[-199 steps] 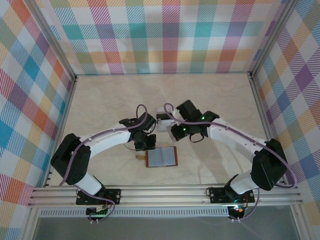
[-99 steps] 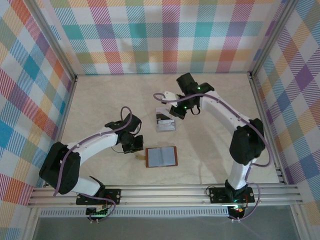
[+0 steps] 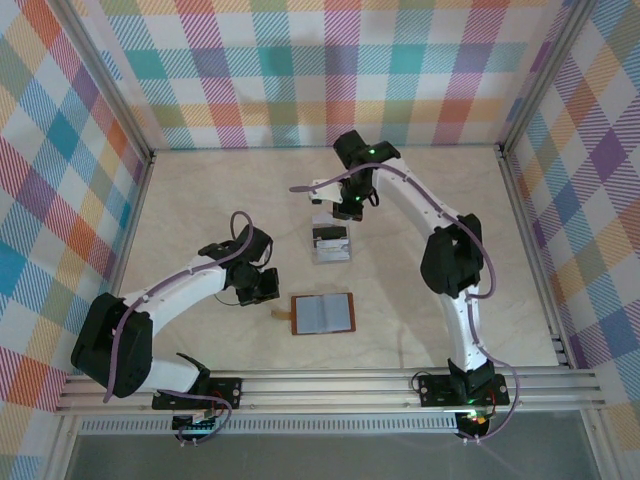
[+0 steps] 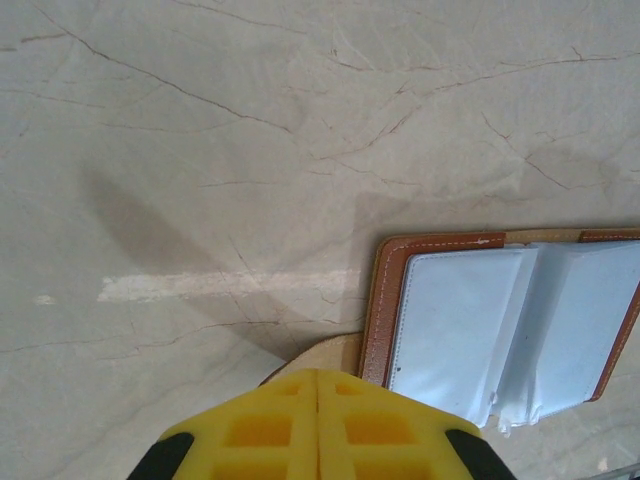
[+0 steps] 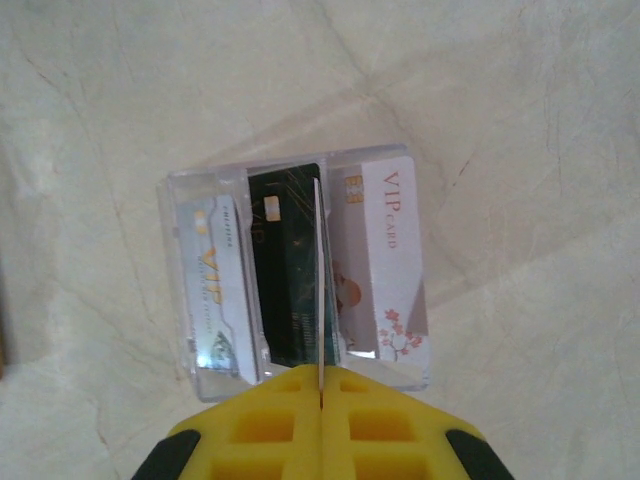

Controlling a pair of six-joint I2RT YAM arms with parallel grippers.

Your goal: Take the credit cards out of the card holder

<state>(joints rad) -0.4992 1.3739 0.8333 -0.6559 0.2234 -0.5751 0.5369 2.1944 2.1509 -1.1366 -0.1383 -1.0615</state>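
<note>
**Right gripper shut on a card over the tray, left gripper shut beside the open card holder**

From above: my left gripper (image 3: 262,287) sits low over the pale marble-look table (image 3: 200,200), just left of the card holder (image 3: 322,313). The card holder lies open and flat near the middle of the table, toward the near edge, with its grey-blue inside up inside a brown border. Its little strap tab (image 3: 281,312) sticks out on the left side, toward my gripper. My right gripper (image 3: 347,207) is reached out farther away, by the far end of a clear tray (image 3: 331,243) that lies apart from the card holder, beyond it.

Left wrist: my left gripper's (image 4: 318,375) yellow fingers are pressed together with nothing that I can make out between them. The tan strap tab (image 4: 335,355) shows just past the fingertips, and I cannot tell whether they touch it. The open card holder (image 4: 470,330) lies to the right, its pale sleeves facing up.

Right wrist: my right gripper (image 5: 320,372) is shut on a thin card (image 5: 317,280), seen edge-on as a white line running up from between the fingers. Below it, the clear tray (image 5: 175,190) holds a silver card (image 5: 212,290), a black card (image 5: 285,280) and a white card (image 5: 385,260) side by side, overlapping.
</note>
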